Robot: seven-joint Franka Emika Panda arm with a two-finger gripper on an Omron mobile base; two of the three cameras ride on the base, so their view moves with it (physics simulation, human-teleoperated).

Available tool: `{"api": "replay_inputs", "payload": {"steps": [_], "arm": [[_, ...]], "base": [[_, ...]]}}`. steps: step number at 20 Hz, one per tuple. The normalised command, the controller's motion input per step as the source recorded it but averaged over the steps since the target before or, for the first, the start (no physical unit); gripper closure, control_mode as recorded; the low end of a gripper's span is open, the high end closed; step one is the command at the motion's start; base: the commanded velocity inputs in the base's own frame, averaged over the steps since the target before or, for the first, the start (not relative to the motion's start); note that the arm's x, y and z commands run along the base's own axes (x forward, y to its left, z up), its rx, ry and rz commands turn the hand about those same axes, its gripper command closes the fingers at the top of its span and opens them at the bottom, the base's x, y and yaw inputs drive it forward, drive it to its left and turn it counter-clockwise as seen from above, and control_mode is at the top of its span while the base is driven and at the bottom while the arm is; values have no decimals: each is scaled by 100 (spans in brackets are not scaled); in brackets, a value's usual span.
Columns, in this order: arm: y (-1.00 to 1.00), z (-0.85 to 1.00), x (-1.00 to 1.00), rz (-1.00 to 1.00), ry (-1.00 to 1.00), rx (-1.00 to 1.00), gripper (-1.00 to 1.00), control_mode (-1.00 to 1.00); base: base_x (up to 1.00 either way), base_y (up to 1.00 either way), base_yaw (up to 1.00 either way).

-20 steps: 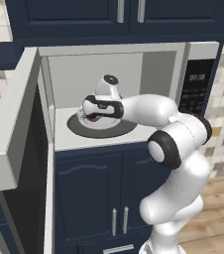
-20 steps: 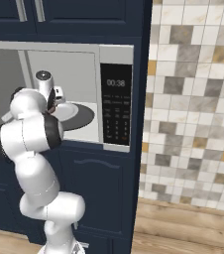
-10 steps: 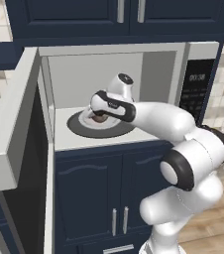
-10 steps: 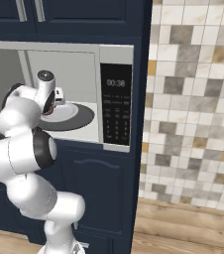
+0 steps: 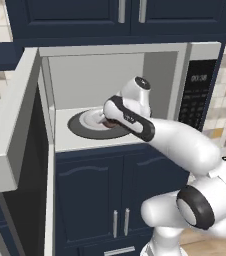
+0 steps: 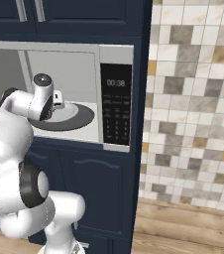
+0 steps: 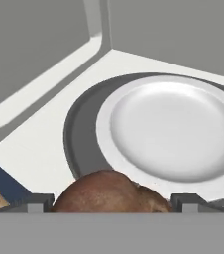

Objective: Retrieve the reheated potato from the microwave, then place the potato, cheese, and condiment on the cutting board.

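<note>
The microwave [image 5: 203, 52] stands open, and my arm reaches into it. The potato [image 7: 109, 191], a reddish-brown lump, sits between my two finger tips, and my gripper [image 7: 111, 201] is shut on it. It hangs at the near edge of the white plate [image 7: 173, 129], which is bare. From the left base view the potato [image 5: 108, 122] shows just under the hand, with the gripper [image 5: 106, 119] above the dark turntable [image 5: 80, 127]. From the right base view the hand covers the gripper [image 6: 58, 99]. The cheese, condiment and cutting board are out of view.
The microwave door [image 5: 10, 125] swings wide open to the left. The keypad panel [image 6: 116, 104] is on the right of the cavity. Dark blue cabinets [image 5: 100, 200] stand below and above. A tiled wall [image 6: 193, 109] runs to the right.
The hand has swung to the right over the turntable and the elbow has come forward. The jaws have kept the same width.
</note>
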Motion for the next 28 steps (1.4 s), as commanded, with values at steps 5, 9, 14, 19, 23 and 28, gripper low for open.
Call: {"api": "replay_inputs", "payload": {"steps": [5, 9, 14, 19, 23, 28], "arm": [[-29, 21, -68, 0, -4, 0, 100, -100], [-31, 21, -70, 0, -1, 0, 100, -100], [-31, 22, -66, 0, 0, 0, 100, -100], [-29, 18, -64, 0, 1, 0, 100, -100], [-20, 6, -58, -5, 11, -4, 100, -100], [-16, 0, -39, -9, 24, -8, 100, -100]], "base": [[0, 0, 0], [0, 0, 0], [0, 0, 0], [0, 0, 0], [0, 0, 0], [0, 0, 0]]}}
